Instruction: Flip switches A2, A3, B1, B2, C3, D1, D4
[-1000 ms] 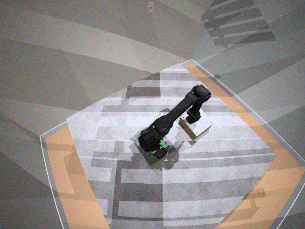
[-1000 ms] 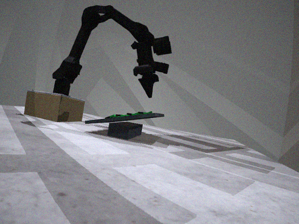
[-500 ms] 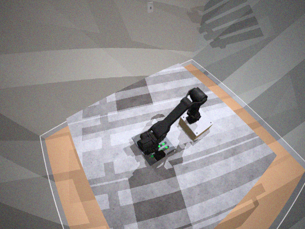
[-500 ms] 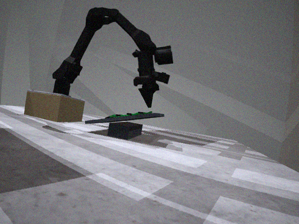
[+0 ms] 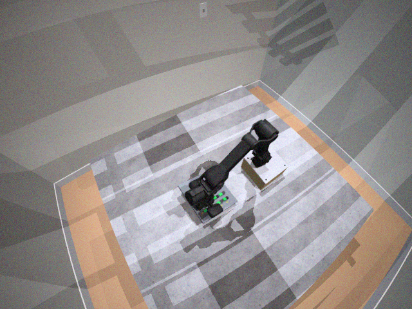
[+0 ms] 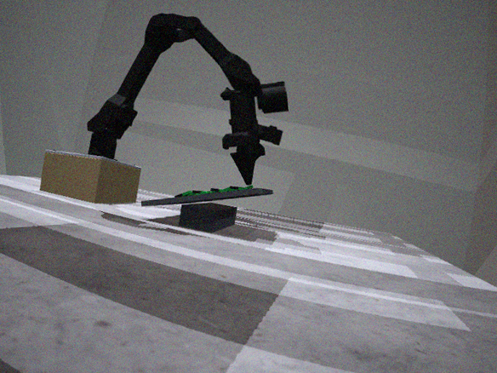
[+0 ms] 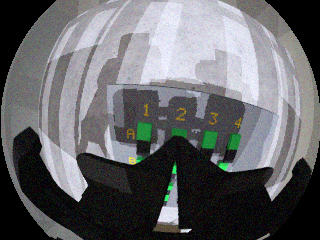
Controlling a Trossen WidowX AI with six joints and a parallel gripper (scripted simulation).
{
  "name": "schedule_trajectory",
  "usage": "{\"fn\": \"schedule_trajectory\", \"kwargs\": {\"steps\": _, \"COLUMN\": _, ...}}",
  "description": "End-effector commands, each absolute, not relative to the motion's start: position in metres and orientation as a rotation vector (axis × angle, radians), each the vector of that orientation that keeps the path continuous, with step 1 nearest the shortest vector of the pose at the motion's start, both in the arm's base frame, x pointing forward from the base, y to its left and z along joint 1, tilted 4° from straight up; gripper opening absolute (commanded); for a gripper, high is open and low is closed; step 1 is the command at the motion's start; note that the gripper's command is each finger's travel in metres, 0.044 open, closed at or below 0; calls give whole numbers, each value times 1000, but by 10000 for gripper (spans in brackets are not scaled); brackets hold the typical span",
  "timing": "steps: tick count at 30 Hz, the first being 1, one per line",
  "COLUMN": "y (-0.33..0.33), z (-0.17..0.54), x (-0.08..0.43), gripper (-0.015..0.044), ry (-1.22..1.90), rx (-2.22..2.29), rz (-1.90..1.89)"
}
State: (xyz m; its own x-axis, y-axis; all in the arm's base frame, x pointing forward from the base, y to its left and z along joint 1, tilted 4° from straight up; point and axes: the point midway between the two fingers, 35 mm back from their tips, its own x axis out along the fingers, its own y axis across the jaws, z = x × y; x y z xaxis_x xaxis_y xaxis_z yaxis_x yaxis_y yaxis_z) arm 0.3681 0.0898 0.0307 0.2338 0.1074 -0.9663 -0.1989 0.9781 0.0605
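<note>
From the top we see the arm [image 5: 232, 156] stretched over the panel [image 5: 229, 199] on the surface [image 5: 299, 215]. In the exterior view our tool [image 6: 245, 177] hangs clenched and empty just above the panel's far edge. At the wrist its tip sits by switch A2 [image 7: 179, 134].

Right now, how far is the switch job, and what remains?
Nothing looks flipped yet. The pincer, shut and empty, points down just above the far row of the panel; in the wrist view its tip lines up with column 2, so the A2 switch seems in hand. All seven flips and the final lift remain.
</note>
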Motion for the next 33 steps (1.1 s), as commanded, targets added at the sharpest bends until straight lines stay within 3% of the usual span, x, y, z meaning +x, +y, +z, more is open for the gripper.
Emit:
{"fn": "schedule_trajectory", "kwargs": {"steps": 1, "y": 89, "z": 30, "x": 369, "gripper": 0, "ry": 1318, "rx": -80, "rz": 202}}
{"fn": "schedule_trajectory", "kwargs": {"steps": 33, "y": 90, "z": 27, "x": 369, "gripper": 0, "ry": 1318, "rx": -79, "rz": 202}}
